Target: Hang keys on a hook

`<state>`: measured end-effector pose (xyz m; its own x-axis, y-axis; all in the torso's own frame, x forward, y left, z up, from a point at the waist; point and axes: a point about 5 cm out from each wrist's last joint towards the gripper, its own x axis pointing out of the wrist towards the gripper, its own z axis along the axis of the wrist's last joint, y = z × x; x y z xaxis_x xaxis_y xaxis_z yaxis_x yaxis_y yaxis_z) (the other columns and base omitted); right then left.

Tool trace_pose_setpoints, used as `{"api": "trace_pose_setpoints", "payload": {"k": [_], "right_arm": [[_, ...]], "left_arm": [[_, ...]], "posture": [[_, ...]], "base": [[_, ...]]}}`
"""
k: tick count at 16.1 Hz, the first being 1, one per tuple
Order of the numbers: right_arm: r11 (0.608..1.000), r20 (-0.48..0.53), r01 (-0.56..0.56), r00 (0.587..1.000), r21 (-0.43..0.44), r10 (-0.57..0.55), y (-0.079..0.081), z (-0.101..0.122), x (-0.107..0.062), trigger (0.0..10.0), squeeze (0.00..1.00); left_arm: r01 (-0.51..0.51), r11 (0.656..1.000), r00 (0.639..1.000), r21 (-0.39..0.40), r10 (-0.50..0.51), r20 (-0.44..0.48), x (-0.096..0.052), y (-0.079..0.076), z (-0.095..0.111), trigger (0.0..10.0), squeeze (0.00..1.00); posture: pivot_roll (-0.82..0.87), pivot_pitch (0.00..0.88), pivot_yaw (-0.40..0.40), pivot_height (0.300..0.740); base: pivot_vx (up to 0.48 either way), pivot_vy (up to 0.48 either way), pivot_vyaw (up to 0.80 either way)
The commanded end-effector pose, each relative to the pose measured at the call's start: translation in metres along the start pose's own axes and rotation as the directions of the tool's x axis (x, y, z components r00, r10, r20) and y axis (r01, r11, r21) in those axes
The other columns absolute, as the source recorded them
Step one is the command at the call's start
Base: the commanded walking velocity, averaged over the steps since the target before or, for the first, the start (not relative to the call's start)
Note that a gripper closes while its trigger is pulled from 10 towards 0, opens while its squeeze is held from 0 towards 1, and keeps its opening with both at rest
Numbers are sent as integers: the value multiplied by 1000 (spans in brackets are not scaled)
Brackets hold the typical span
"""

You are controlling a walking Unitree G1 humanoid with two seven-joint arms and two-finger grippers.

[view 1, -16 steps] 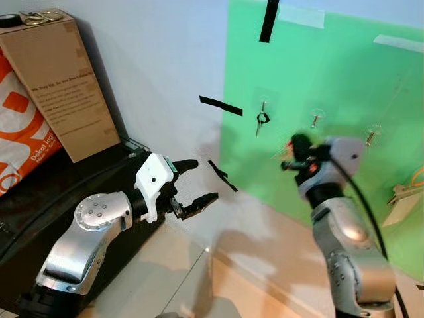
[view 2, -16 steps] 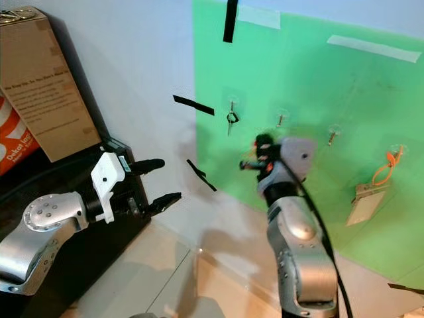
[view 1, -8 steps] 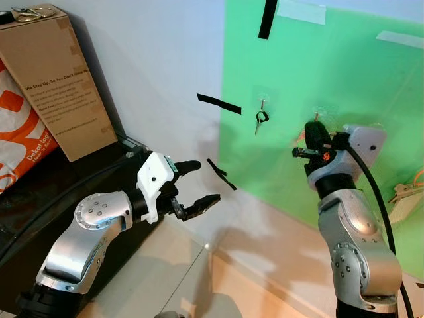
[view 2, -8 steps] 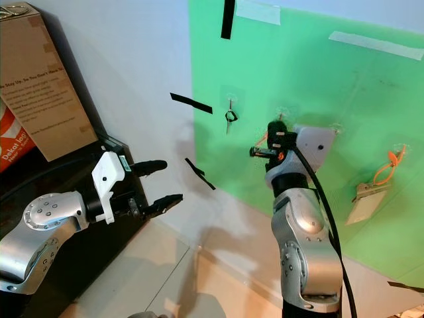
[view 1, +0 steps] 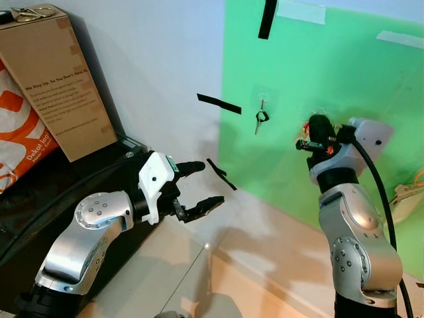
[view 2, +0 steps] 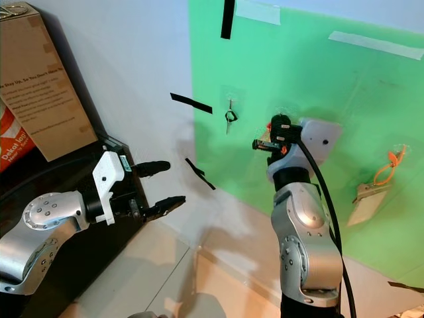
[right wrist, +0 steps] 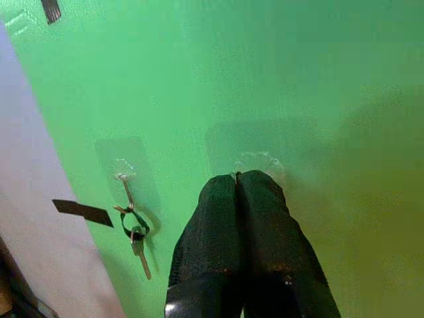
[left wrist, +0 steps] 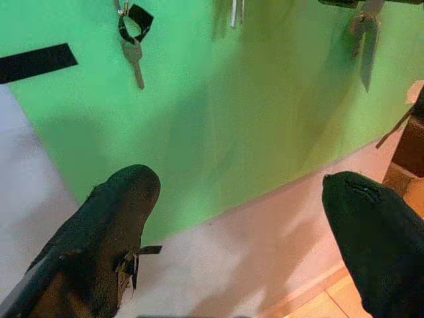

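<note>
My right gripper [view 1: 318,124] is raised against the green wall panel [view 1: 311,73], its fingers pressed together [right wrist: 237,179] right at a clear stick-on hook [right wrist: 260,161]. A small bunch of keys [view 1: 306,144] with an orange bit hangs just under the fingers; in the left wrist view a key [left wrist: 363,34] dangles there. On the hook to the left hangs another key on a black loop [view 1: 261,119]. My left gripper [view 1: 204,184] is held open lower left, away from the wall, with nothing between its fingers.
A cardboard box [view 1: 56,79] and an orange bag [view 1: 18,136] stand on dark furniture [view 1: 40,192] at the left. Black tape strips [view 1: 220,105] are stuck on the wall. An orange lanyard [view 2: 387,162] with a tag [view 2: 364,202] hangs far right.
My right gripper has moved up and to the right with the keys, closing in on the second hook. The left arm has barely shifted.
</note>
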<state>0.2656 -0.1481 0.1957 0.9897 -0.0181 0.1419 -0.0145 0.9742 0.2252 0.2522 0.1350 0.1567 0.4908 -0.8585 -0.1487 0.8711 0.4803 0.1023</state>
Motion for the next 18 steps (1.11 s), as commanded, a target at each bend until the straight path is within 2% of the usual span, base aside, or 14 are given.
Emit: {"api": "trace_pose_setpoints", "payload": {"k": [1, 6, 9, 10, 12, 18], "right_arm": [[1000, -20, -13, 1000, 0, 13, 3, -2, 2, 10000, 0], [999, -50, -27, 998, -18, 26, 4, -6, 3, 10000, 0], [998, -60, 58, 996, -38, -60, -6, -9, 4, 10000, 0], [994, -53, 108, 993, -33, -109, -12, -8, 5, 10000, 0], [992, -44, 121, 992, -19, -122, -16, -6, 5, 10000, 0], [989, -32, 148, 989, 27, -148, -18, -4, 4, 10000, 0]], "left_arm": [[15, 1000, 1000, 12, -15, 3, 1, 0, 4, 10000, 0], [18, 1000, 1000, 8, -18, 0, -1, 0, 6, 10000, 0], [17, 1000, 1000, 7, -17, 0, -1, 0, 5, 10000, 0], [15, 1000, 1000, 6, -15, -1, -1, 0, 5, 10000, 0], [15, 1000, 1000, 5, -15, -1, 0, 0, 4, 10000, 0], [15, 1000, 1000, 4, -15, -4, 0, 1, 2, 10000, 0]], "posture": [[-41, 0, 28, 740], [-35, 0, 23, 740], [-33, 0, 22, 740], [-33, 0, 22, 740], [-35, 0, 24, 740], [-34, 0, 27, 740]], "base": [[0, 0, 0], [0, 0, 0], [0, 0, 0], [0, 0, 0], [0, 0, 0], [0, 0, 0]]}}
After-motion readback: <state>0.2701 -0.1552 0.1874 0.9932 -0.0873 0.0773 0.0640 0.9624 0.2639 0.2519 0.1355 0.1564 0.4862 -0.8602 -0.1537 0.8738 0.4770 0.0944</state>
